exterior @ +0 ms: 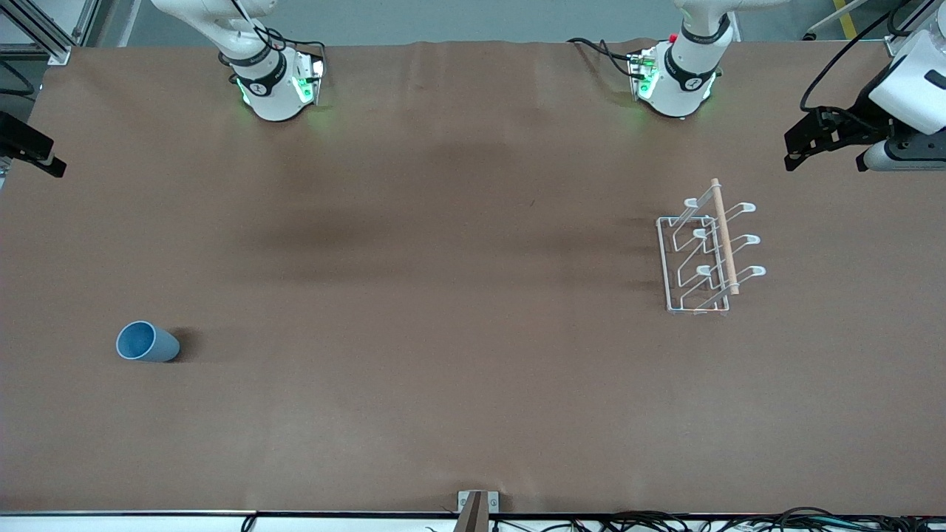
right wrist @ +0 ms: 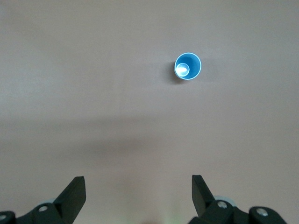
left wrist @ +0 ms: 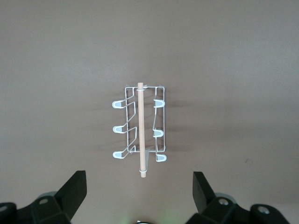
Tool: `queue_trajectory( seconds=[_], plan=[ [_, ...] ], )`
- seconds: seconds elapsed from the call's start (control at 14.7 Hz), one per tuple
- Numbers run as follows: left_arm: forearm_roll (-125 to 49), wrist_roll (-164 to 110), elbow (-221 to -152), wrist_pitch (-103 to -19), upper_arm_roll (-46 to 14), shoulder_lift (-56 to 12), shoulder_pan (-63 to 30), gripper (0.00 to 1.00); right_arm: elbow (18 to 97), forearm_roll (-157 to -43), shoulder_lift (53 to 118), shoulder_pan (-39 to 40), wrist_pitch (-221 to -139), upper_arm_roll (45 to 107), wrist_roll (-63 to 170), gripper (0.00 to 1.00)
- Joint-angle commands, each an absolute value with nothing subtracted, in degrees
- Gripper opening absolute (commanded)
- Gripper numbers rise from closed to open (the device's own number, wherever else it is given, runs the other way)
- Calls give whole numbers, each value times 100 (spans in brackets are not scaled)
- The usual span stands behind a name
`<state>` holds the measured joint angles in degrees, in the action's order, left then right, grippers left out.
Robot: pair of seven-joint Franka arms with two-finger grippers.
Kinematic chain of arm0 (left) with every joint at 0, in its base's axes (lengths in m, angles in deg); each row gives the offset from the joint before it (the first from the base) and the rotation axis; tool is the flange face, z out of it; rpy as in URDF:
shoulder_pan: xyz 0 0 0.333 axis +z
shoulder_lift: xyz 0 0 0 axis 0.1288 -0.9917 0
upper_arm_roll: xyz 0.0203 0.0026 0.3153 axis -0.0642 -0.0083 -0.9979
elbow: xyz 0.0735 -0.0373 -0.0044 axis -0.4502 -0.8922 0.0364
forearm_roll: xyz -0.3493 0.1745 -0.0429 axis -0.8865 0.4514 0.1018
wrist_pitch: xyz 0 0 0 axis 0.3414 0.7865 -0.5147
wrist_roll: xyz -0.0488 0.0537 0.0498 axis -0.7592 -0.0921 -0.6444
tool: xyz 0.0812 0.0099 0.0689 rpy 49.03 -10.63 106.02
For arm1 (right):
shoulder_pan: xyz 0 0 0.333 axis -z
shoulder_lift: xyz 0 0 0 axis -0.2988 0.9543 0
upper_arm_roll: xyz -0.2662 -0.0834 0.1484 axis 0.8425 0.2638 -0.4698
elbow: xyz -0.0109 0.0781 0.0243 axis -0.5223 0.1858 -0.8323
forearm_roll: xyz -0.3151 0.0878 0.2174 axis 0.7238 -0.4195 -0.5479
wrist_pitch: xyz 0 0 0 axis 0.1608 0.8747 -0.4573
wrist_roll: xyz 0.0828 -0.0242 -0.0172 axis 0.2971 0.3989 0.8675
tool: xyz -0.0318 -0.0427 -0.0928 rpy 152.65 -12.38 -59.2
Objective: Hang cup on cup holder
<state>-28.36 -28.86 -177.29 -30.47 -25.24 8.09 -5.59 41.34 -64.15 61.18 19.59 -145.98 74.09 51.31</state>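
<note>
Standing upright on the brown table cover (exterior: 443,332), mouth up, the cup (exterior: 147,342) is found toward the right arm's end of the table, well apart from the cup holder (exterior: 702,255) and nearer to the front camera than it. Nothing touches the cup; its light-blue inside is seen from straight above in the right wrist view (right wrist: 188,66). The cup holder is set toward the left arm's end of the table, resting flat on its rectangular wire base, with six looped prongs pointing up in two rows and the wooden rod (exterior: 724,236) laid along the top between the rows. No cup is hung on any prong. In the left wrist view the holder (left wrist: 139,129) is seen whole from above, the rod (left wrist: 140,130) running down its middle.

The left gripper (left wrist: 140,193) is held up in the air, with the cup holder seen ahead of its fingertips; its fingers (left wrist: 74,189) are spread wide apart and nothing is gripped. In the front view it (exterior: 831,148) is seen at the edge near the left arm's end. The right gripper (right wrist: 138,193) is held high over bare table cover, well apart from the cup holder, with the cup ahead of its fingertips; its fingers (right wrist: 74,193) are likewise spread wide and empty.
</note>
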Motion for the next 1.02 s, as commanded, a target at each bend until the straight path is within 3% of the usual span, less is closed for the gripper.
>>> queue_trajectory(
  seconds=[0.0,0.95],
  plan=[
    [-2756,-2944,-17661,-3068,-2500,828,-538,100,4151,-6522,6110,2020,-14581,7387,5197,100],
    [-2765,-2979,-17503,-3068,-2491,723,-538,100,4151,-6460,6364,2301,-14993,7387,5504,99]
  ],
)
